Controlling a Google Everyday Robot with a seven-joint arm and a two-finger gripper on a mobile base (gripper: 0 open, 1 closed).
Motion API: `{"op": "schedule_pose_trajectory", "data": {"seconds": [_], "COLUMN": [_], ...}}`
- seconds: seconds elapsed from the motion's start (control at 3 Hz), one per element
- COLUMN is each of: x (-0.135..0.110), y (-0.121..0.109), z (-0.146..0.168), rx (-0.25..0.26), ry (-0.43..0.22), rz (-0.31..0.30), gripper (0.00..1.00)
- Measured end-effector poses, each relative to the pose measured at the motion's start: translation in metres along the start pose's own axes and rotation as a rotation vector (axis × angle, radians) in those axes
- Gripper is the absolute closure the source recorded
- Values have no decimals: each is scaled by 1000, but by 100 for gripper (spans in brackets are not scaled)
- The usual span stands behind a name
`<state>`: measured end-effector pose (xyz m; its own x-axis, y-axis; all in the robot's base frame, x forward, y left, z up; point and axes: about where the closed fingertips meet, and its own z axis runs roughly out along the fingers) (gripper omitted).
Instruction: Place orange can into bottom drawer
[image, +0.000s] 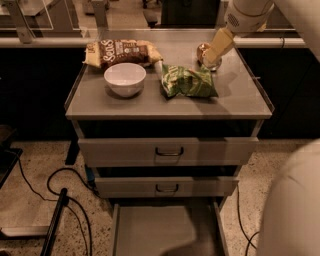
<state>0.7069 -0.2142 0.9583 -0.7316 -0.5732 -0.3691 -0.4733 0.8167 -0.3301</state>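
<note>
The orange can (202, 51) is seen at the back right of the bench (235, 97), just behind the green snack bag (187, 81) and well apart from the white bowl (125, 78). It seems to be lying on its side, though much of it is covered by the gripper (213, 55), which is angled down onto it from the upper right. Whether the gripper is spread around the can or already pinching it cannot be told from this view. The bottom drawer (160, 227) is pulled out beneath the two shut upper drawers (169, 151), with its flat grey floor exposed.

The step in hand is judged to be the grasp. It would be done well if the can were taken across its body, kept steady, and lifted straight up before any sideways travel, so that the snack bag is not dragged along. The can should then be carried forward past the bench edge, lowered clear of the drawer fronts, and released only once it is low over the drawer floor.
</note>
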Motion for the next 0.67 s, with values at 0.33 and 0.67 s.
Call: {"op": "schedule_pose_trajectory", "data": {"seconds": [0.33, 0.67], "x": [-22, -22], "y": [-27, -27], "z": [20, 20], "rx": [44, 44], "ry": [4, 4], "rz": [78, 78], "gripper": [0, 0]}}
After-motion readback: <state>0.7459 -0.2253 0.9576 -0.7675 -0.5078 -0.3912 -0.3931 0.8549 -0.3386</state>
